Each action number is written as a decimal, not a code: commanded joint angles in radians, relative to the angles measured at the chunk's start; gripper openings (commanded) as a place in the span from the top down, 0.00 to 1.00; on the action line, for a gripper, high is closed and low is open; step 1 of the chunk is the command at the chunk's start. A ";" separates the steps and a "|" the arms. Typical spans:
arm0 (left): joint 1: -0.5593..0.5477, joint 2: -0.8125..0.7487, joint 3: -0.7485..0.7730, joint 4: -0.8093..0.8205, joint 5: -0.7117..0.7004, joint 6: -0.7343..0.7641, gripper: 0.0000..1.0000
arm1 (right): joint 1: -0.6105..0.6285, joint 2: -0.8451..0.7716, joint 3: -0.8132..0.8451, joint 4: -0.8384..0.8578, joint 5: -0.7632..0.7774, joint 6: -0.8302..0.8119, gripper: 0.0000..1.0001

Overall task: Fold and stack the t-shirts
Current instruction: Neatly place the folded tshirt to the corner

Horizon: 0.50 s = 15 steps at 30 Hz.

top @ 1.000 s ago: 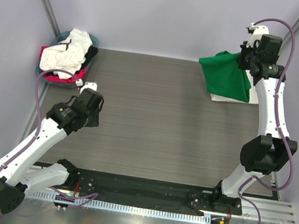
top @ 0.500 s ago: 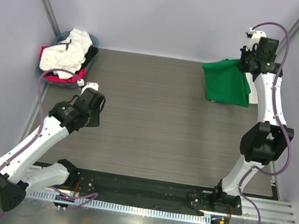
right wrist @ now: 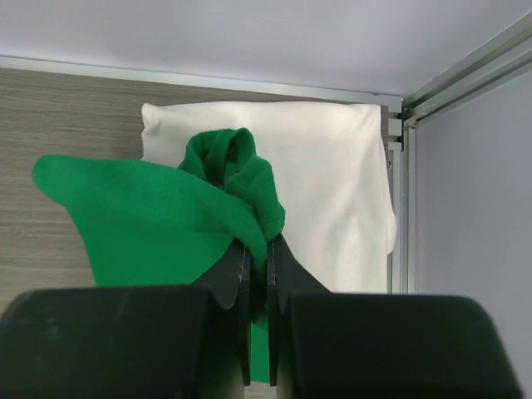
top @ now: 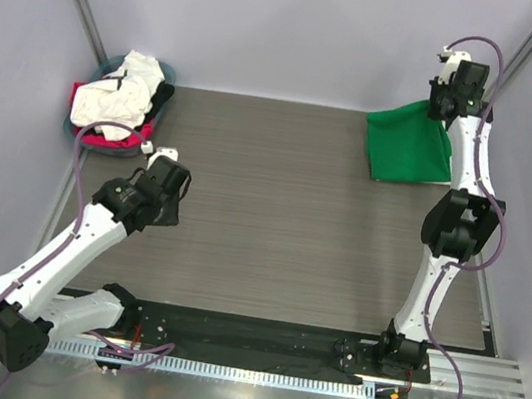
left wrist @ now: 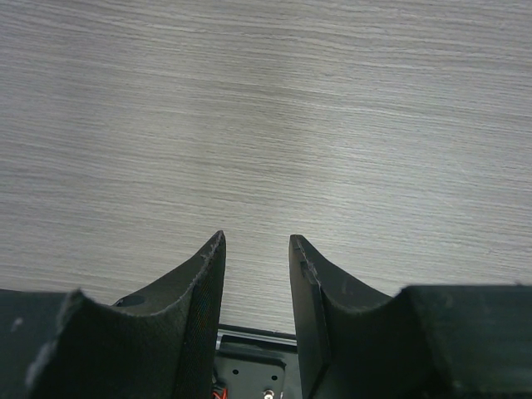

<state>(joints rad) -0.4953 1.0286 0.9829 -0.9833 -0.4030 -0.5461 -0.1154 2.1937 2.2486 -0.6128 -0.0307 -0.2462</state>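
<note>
A bright green t-shirt [top: 411, 144] hangs over the table's far right corner, a bunched fold [right wrist: 249, 187] pinched in my right gripper [right wrist: 258, 245], which is shut on it. Under it lies a folded white t-shirt [right wrist: 332, 174], flat against the back wall and right rail. In the top view the right gripper [top: 451, 99] is raised at the far right. My left gripper [left wrist: 256, 241] hovers over bare table at the left [top: 166, 206], jaws apart with nothing between them. More t-shirts, white [top: 115, 95], pink-red [top: 103, 138] and black [top: 164, 94], are piled in the basket.
The round grey-blue basket [top: 116, 62] stands in the far left corner. Grey walls and metal frame rails [right wrist: 399, 133] close the table at the back and sides. The arms' black base plate [top: 254, 339] runs along the near edge.
My right gripper has carried the green t-shirt back and to the right, so it now covers the white one in the top view. The left arm has barely moved.
</note>
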 commanded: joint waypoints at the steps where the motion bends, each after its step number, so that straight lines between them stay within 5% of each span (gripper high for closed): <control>1: 0.003 0.005 0.003 0.023 -0.034 -0.014 0.62 | -0.010 0.038 0.097 0.074 0.026 -0.019 0.99; 15: 0.004 0.028 0.005 0.020 -0.033 -0.014 0.62 | -0.038 0.204 0.101 0.271 0.195 0.015 0.98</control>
<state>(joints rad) -0.4953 1.0557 0.9829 -0.9836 -0.4114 -0.5465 -0.1471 2.3726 2.2986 -0.4725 0.0925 -0.2478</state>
